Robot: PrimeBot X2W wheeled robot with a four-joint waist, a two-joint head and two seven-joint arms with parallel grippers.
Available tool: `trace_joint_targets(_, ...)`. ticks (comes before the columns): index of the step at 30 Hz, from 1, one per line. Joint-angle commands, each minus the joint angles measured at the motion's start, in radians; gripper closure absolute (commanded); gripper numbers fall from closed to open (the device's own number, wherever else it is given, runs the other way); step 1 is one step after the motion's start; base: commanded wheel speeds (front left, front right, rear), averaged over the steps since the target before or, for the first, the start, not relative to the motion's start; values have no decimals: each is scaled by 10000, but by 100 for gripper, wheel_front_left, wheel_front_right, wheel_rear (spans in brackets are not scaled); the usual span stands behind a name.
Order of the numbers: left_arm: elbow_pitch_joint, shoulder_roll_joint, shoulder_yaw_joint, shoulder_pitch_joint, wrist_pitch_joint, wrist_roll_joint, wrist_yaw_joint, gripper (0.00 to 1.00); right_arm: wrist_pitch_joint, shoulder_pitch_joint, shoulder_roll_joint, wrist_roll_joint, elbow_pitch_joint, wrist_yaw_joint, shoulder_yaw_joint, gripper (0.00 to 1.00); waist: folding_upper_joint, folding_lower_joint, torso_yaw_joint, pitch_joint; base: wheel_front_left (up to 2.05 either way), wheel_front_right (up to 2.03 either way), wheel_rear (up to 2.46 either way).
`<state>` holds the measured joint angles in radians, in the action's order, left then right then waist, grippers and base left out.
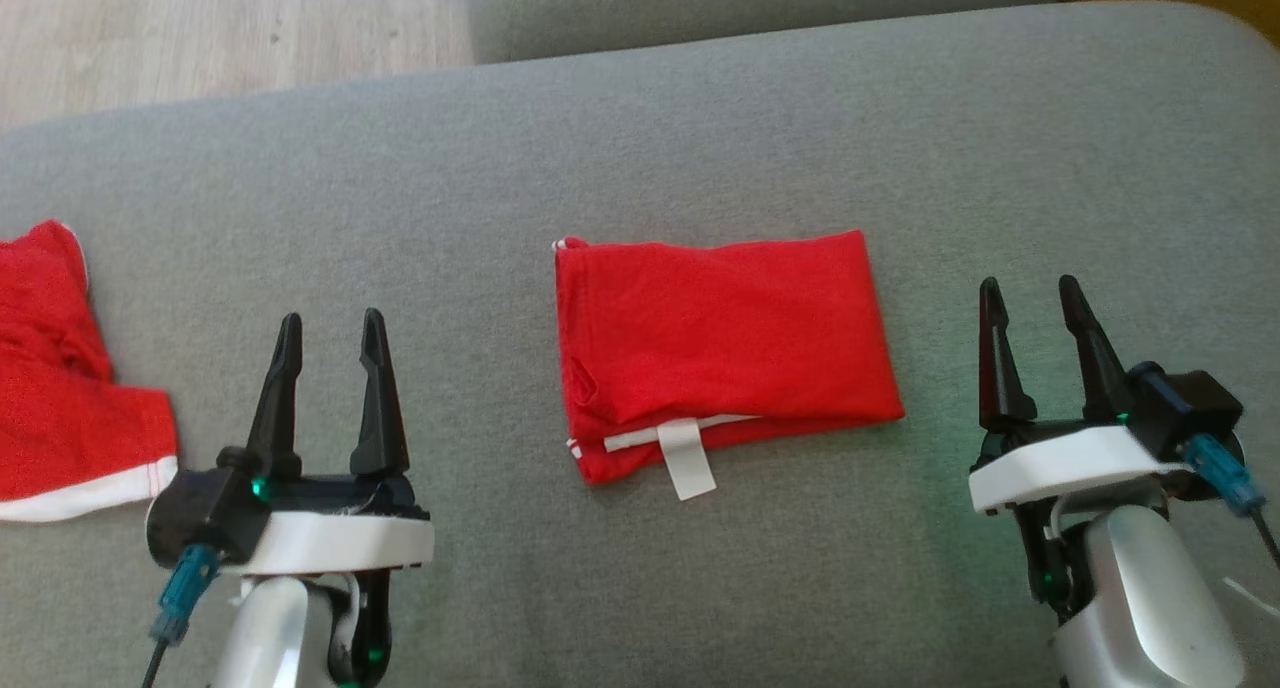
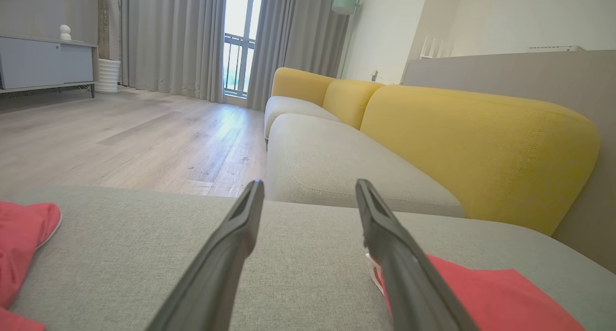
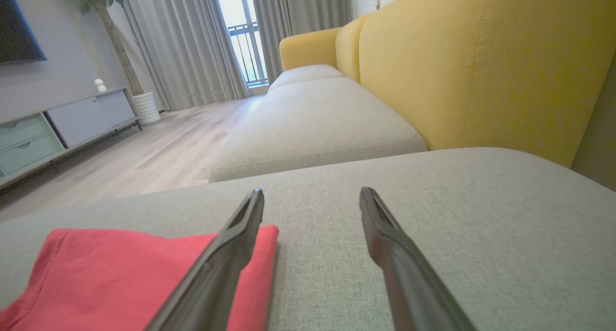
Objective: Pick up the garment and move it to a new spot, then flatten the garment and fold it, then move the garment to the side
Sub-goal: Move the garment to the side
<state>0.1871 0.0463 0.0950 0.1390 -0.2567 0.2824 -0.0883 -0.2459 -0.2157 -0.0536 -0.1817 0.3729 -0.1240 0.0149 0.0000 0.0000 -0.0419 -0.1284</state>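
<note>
The grey cushion (image 1: pixel 700 118) carries everything, and the garment (image 1: pixel 725 348) lies on it as a folded red rectangle about midway between the left and right edges, nearer the front than the back; by the look of it only the move to the side remains.

The main risk is the fold coming apart: its layers lie loose and show open along the near edge, so a pinch that takes only the top layer, or a lift from one end alone, would probably let the rest sag and unfold. A second red garment (image 1: pixel 60 388) sits at the cushion's left edge; carrying the folded one that way could drop it on top or tangle the two. The left tool (image 1: pixel 331 316) and right tool (image 1: pixel 1030 282) stand to either side of the folded garment, apart from it, jaws wide, holding nothing. The white label (image 1: pixel 688 458) juts from the near edge and could snag a finger.

The second garment is cut off at the picture's left; how many layers lie under the fold cannot be told; the cushion's front edge is out of frame.
</note>
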Motion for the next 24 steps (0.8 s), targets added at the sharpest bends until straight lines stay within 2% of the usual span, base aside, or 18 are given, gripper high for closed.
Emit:
trace_joint_targets(1,-365,40,-288,459,-51,9,2,0,85,-403,32,134,-239,-67,184,0,0,0,88,-127,0,0,0)
trace_joint_targets(12,-271,39,-90,765,-51,52,-35,0,759,-899,33,-73,706,-67,602,0,0,0,686,-762,0,0,0)
trace_joint_targets(24,-139,39,151,1056,-51,83,-10,0,1490,-1886,33,-713,3327,-67,1221,0,0,0,1231,-1181,0,0,0)
